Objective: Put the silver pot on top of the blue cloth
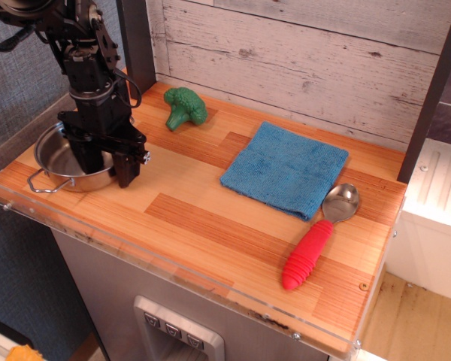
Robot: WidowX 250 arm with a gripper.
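Gripper [105,164] spread, straddled right rim of silver pot [64,162] at left edge. Blue cloth [286,168] lay well right. Best: pinch rim squarely, lift level, clear broccoli [184,107].

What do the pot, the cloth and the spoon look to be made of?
Pot: polished metal, probably stainless steel; its wall mirrors its surroundings and a thin wire loop handle shows.
Cloth: soft blue woven fabric, likely terry; matte nubby surface, slightly rumpled edges.
Spoon: shiny metal bowl with reflections; the red ribbed handle looks like matte rubber or plastic, which one is unclear.
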